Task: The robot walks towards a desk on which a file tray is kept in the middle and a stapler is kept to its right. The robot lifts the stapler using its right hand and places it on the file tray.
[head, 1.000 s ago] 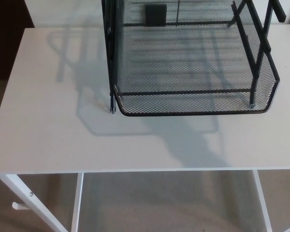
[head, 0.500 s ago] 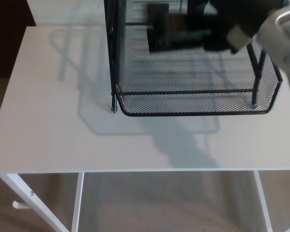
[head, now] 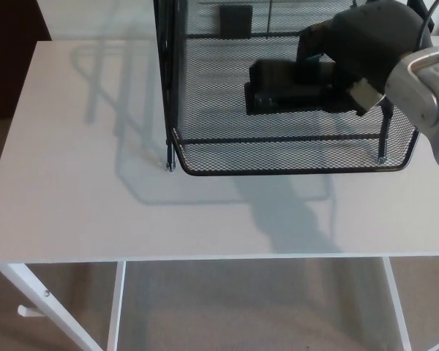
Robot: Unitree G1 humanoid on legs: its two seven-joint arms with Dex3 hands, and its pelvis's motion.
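Right hand releases stapler on mesh file tray.

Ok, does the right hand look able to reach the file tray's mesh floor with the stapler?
Yes: the right hand is letting go of the stapler on the file tray's mesh floor, and the mesh around it looks bare. Only the right-side posts stand close to the wrist.

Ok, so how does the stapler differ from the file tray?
The stapler is a solid block; the file tray is open wire mesh. The stapler is far smaller, fitting inside the file tray's outline. The stapler is being released by the right robot hand, while the file tray stands free on the desk. Both are black.
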